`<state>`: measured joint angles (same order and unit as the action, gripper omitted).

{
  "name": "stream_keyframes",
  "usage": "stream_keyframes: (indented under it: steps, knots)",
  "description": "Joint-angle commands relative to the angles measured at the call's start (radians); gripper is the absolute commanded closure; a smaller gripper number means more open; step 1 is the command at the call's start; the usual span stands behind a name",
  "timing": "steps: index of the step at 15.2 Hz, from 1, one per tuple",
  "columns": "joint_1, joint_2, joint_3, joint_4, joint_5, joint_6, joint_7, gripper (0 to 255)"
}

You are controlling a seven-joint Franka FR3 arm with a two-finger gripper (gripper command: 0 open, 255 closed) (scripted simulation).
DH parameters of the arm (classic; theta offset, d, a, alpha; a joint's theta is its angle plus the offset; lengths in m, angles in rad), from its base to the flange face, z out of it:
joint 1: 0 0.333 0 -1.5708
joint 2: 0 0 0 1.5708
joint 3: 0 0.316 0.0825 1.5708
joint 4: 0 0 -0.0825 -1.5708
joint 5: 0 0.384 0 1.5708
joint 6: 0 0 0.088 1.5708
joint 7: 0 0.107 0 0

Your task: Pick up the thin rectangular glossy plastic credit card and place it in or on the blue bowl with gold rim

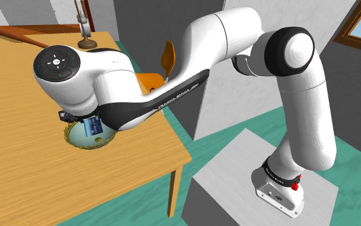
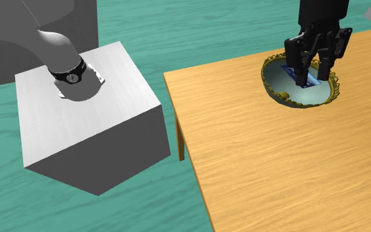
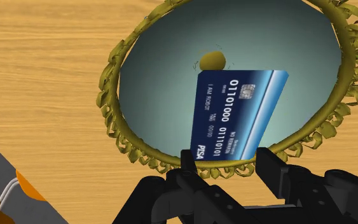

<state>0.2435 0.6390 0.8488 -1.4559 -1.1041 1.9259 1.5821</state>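
My fingers (image 3: 229, 167) are clenched on the credit card (image 3: 238, 114), a dark blue glossy rectangle with white numbers and a pale stripe. They clasp its near end, one on either side.

The card is over the inside of the bowl (image 3: 117, 121), which is pale blue-green within a frilled gold rim and stands on the wooden counter (image 2: 276, 171). In the second exterior view my fingers (image 2: 311, 72) reach down inside the rim of the bowl (image 2: 273, 92), and the card (image 2: 307, 78) shows as blue between and behind them, above the bowl's floor. In the shoulder view the card (image 1: 92, 126) hangs under my hand, over the bowl (image 1: 76, 138).

What the next move turns on is this: the card's long axis runs away from my fingers and up towards the wrist camera, leaning a little, with its far end close to the gold nub (image 3: 213, 60) at the bowl's middle. The whole card lies within the rim. I cannot tell whether the held end touches the bowl's floor or hangs just above it.

I judge the carrying done and the letting-go next. Once I let go, the card should tip over and lie flat inside the bowl; being thin and glossy, it may slide against the curved wall.
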Motion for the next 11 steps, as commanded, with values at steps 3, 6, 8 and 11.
stream_keyframes:
  steps: [3,6,8,11]
  knots:
    - [0.000,0.000,0.000,0.000,0.000,0.000,0.000,0]
    - [0.000,0.000,0.000,0.000,0.000,0.000,0.000,0]
    - [0.000,-0.018,0.011,-0.002,0.014,-0.016,-0.004,0]
    - [0.004,-0.065,0.040,0.002,0.051,-0.063,-0.015,0]
